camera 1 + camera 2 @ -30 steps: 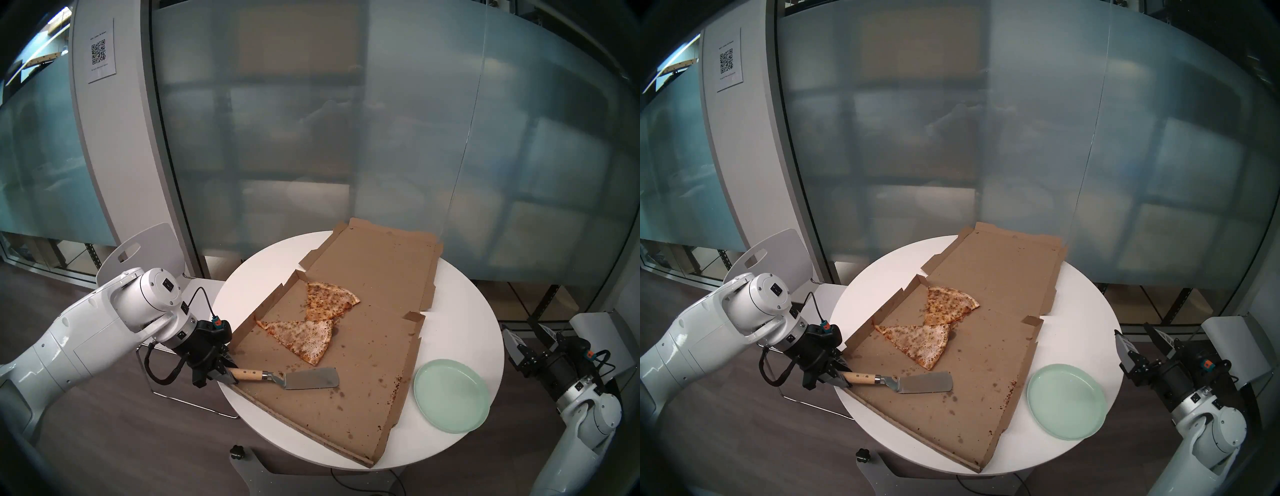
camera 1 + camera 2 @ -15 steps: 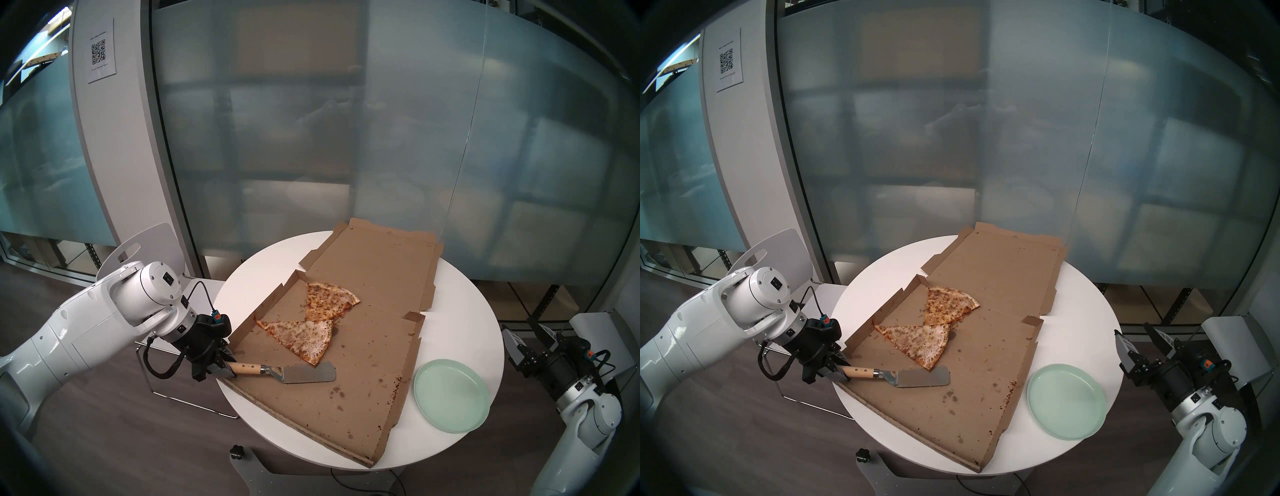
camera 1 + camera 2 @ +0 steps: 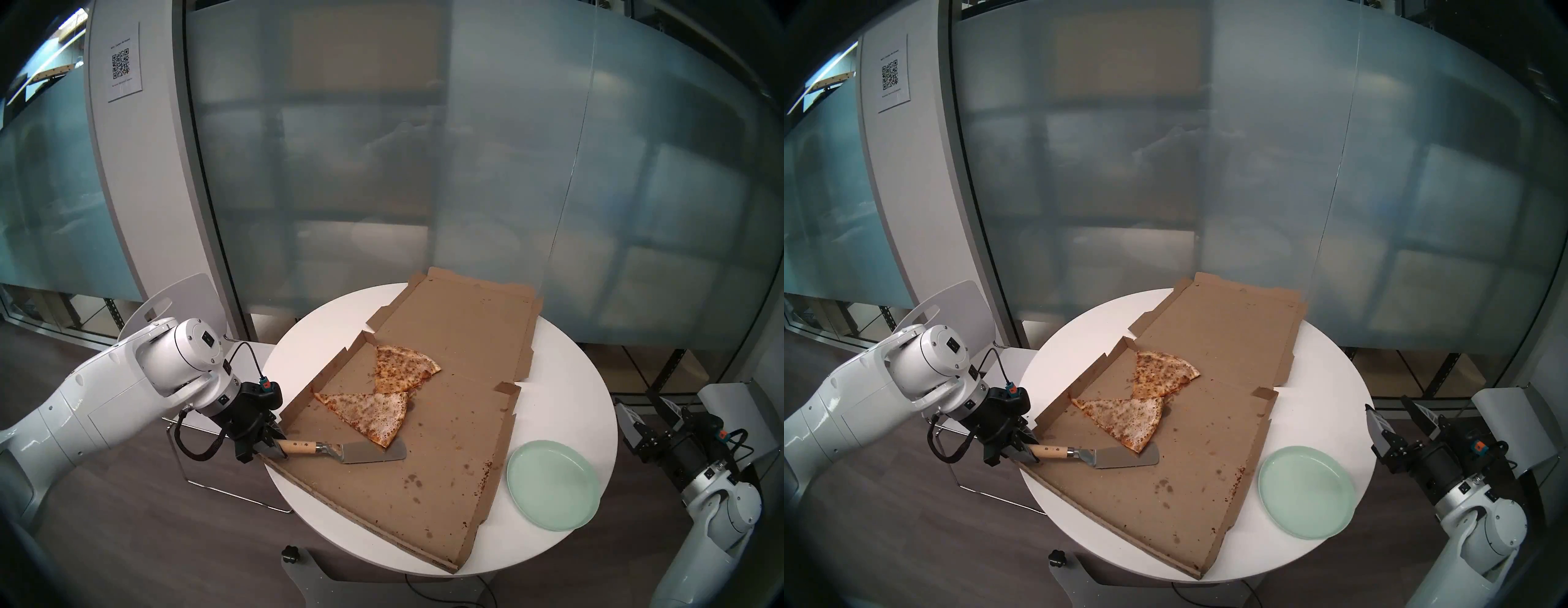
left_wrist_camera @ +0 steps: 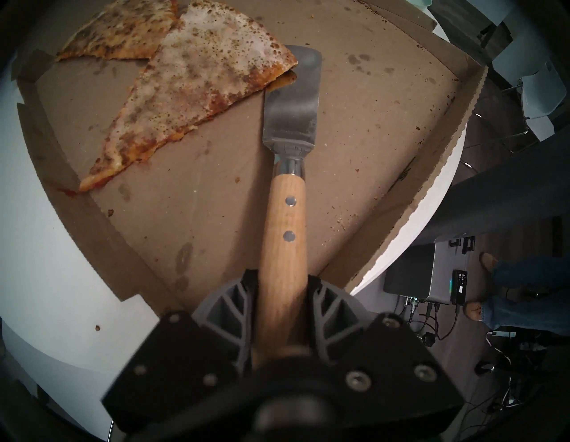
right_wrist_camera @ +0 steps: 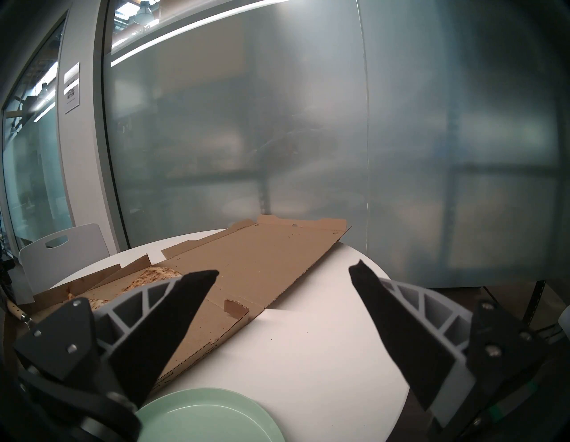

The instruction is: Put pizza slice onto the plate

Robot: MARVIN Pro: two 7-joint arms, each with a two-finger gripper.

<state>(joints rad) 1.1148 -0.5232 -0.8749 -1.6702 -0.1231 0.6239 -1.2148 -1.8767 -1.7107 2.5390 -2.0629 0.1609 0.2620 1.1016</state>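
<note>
Wooden-handled spatula clenched in left gripper, blade tip just under slice corner in box. Plate w/o food, near right. Right gripper agape, idle. Scoop + transfer still to do imo.

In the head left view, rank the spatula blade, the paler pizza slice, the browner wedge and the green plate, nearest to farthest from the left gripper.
From the left gripper, shut on the spatula handle:
1. Spatula blade, just right of it in the box.
2. Pizza slice, its crust corner over the blade.
3. Browner wedge, farther back.
4. Plate, far right on the table.
</note>
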